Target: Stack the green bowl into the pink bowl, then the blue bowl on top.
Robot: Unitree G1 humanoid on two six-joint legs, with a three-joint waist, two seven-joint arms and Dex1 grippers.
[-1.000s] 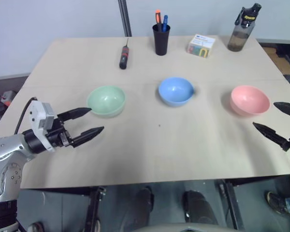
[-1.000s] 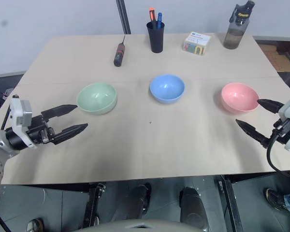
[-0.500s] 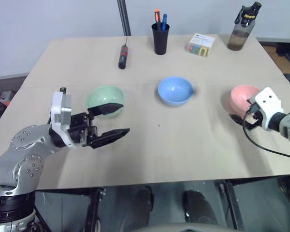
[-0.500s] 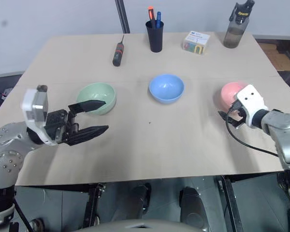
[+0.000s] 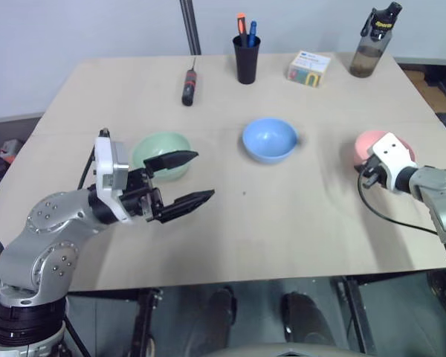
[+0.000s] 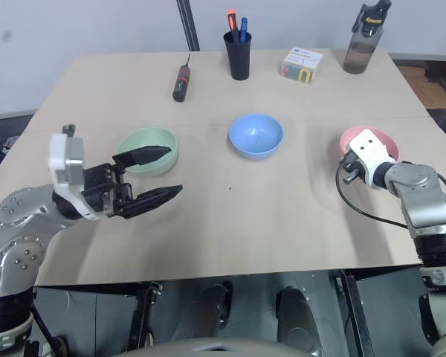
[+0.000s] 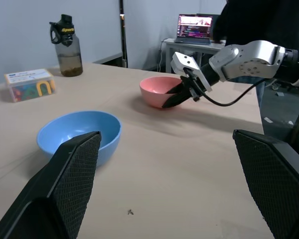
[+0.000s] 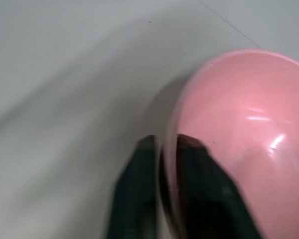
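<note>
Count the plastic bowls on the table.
3: the round mint-green plastic bowl by the left hand, the round sky-blue plastic bowl mid-table, the round salmon-pink plastic bowl with its rim pinched by the right hand.

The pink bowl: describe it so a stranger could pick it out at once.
On the tan table, three small plain bowls sit in a row across the middle. The pink bowl is the one at the robot's right end, beyond the blue bowl and green bowl. It alone is salmon pink, with the right tool pinched shut on its rim.
</note>
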